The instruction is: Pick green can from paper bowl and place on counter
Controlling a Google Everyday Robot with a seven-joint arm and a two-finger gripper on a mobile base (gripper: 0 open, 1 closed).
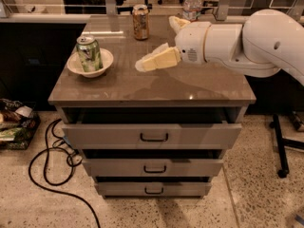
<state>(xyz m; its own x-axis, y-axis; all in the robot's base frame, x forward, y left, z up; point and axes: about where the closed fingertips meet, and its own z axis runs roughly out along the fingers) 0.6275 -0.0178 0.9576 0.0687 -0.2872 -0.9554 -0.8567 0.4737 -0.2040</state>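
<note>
The green can (pixel 89 53) stands upright in the paper bowl (pixel 74 68) at the left side of the counter (pixel 190 85). My gripper (pixel 156 42) hangs over the middle of the counter, to the right of the bowl and apart from it. Its cream fingers (pixel 159 59) are spread open and hold nothing. The white arm reaches in from the right.
A brown can (pixel 140 22) stands at the back middle of the counter and a clear water bottle (pixel 192 1) at the back right, partly behind my arm. The top drawer (pixel 152 136) is pulled out slightly. A black cable (pixel 52 161) lies on the floor at the left.
</note>
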